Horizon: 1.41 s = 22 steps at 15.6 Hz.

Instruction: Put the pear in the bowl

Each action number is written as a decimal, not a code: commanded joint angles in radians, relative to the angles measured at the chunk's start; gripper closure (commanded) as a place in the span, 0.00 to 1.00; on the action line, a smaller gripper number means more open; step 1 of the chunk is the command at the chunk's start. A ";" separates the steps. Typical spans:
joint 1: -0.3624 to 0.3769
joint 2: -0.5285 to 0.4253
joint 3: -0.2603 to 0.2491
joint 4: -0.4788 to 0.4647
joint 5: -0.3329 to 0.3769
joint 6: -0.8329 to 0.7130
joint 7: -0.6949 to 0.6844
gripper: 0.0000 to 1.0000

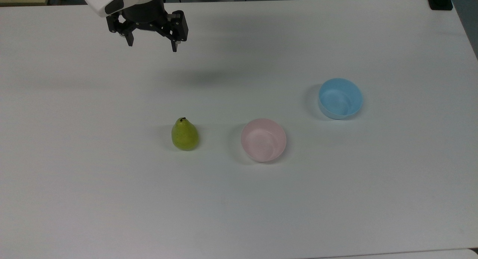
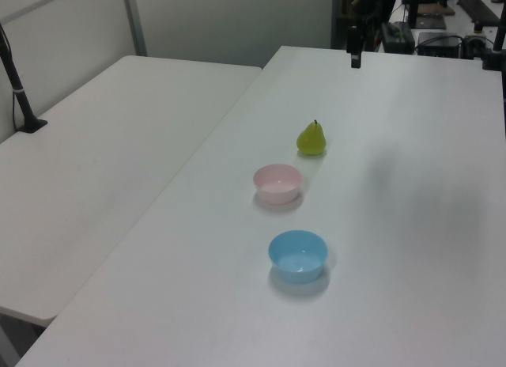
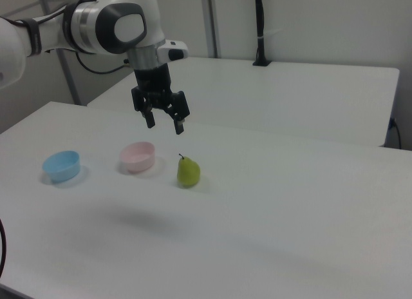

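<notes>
The pear (image 1: 185,134) stands upright mid-counter (image 1: 112,199), stem up, just beside the pink bowl (image 1: 263,140), while the released claw (image 1: 152,42) hangs high nearer the counter's far edge.

Arm (image 1: 108,1) (upper part) beyond frame edge

Pear (image 2: 311,138) upright, beside pink bowl (image 2: 277,183); blue bowl (image 2: 297,255) nearer.
</notes>
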 commanded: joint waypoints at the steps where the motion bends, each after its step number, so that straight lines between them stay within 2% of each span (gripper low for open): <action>1: 0.006 -0.037 -0.015 -0.018 0.002 -0.028 -0.036 0.00; 6: 0.008 -0.035 -0.016 -0.016 0.033 -0.030 -0.037 0.00; 12: 0.012 -0.003 -0.016 -0.004 0.035 0.028 -0.046 0.00; 18: 0.014 0.132 -0.016 -0.001 0.033 0.197 -0.074 0.00; 22: 0.064 0.234 -0.032 -0.001 0.030 0.309 -0.124 0.00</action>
